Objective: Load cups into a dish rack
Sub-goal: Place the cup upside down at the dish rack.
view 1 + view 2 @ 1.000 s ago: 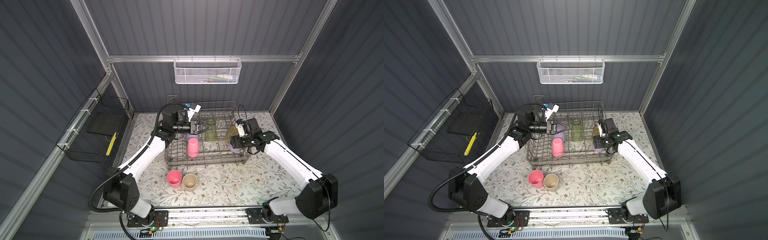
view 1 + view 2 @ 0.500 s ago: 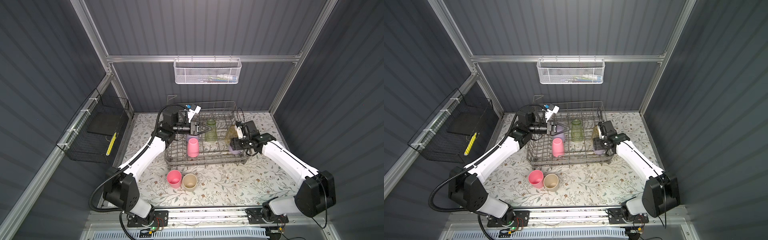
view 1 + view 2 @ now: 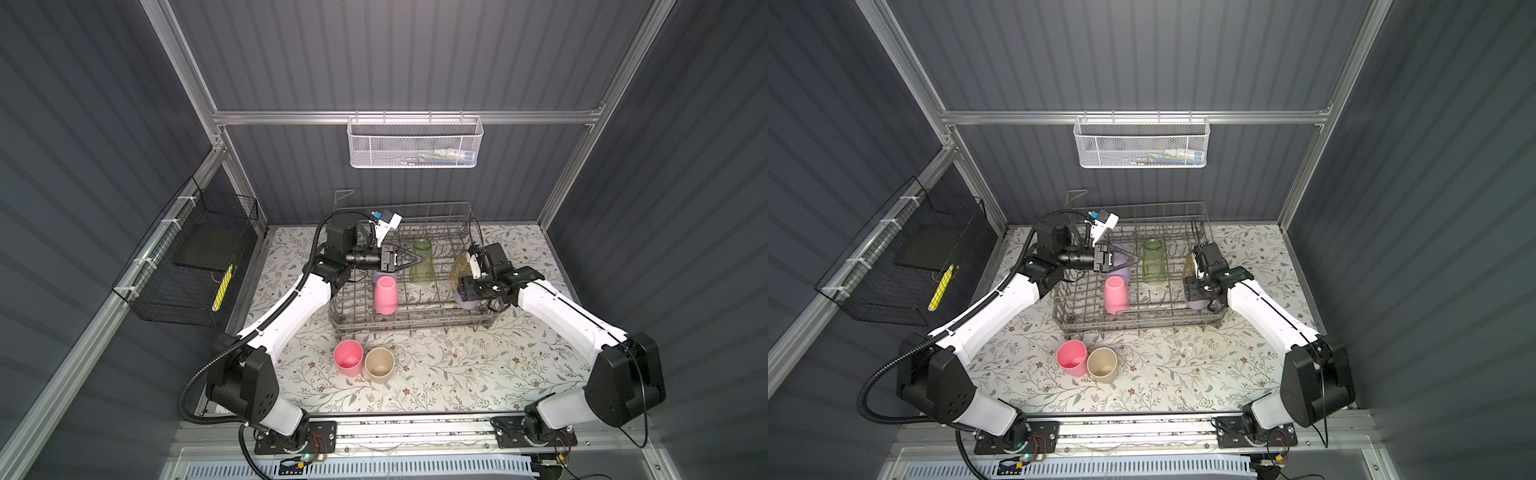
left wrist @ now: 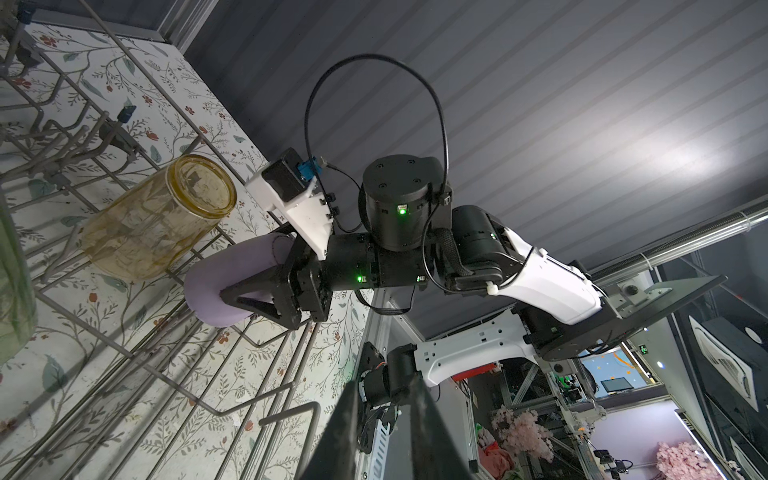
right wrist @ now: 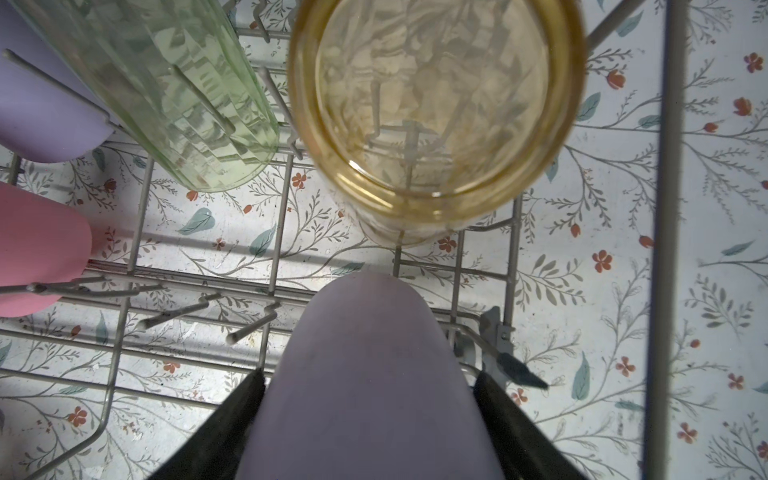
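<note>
1. My right gripper (image 5: pixel 368 376) was clamped on a lilac cup (image 5: pixel 365 328). Its fingers (image 5: pixel 232 419) pressed the cup's two sides, and the cup's closed end reached out past the fingertips.
2. That cup was inside the dish rack (image 3: pixel 415 323), tilted, at the right corner nearest my base. It sat just in front of the amber glass (image 3: pixel 460 266), which stood base-up. I could not tell whether the cup's weight rested on the wires.
3. My left gripper (image 3: pixel 419 260) hung over the far left part of the rack and grasped nothing. In the left wrist view its fingers (image 4: pixel 332 432) stood a narrow gap apart, with nothing between them.
4. The left fingertips were well above the top of the green glass (image 3: pixel 422 272). They were clear of it.
5. Below the left gripper sat a second lilac cup (image 3: pixel 380 277). Just in front of it a pink cup (image 3: pixel 385 296) stood upside down in the rack.
6. Outside the rack, on the table (image 3: pixel 478 374), a loose pink cup (image 3: pixel 348 358) and a beige cup (image 3: pixel 379 365) stood mouth-up. They touched each other and were well apart from both grippers.
</note>
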You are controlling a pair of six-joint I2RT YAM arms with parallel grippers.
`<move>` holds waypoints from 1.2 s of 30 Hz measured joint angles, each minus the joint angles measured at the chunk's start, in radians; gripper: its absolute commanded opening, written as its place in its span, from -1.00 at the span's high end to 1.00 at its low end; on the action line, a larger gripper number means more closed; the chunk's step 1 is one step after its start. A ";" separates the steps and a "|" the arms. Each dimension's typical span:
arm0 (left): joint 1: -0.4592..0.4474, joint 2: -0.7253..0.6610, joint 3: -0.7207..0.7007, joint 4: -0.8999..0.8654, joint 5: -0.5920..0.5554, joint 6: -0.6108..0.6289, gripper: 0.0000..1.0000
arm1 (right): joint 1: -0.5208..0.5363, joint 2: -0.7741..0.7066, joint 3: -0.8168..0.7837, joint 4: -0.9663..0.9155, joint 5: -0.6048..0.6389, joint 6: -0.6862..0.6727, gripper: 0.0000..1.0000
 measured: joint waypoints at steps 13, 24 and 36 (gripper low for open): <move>0.000 -0.014 -0.002 -0.005 0.000 0.007 0.53 | 0.016 0.027 -0.026 0.013 0.024 0.009 -0.30; 0.000 -0.015 -0.002 -0.006 0.000 0.007 0.53 | 0.018 0.024 -0.031 0.007 0.034 0.025 -0.66; 0.001 -0.015 -0.002 -0.007 0.000 0.008 0.53 | 0.023 -0.025 -0.031 -0.021 0.048 0.030 -0.77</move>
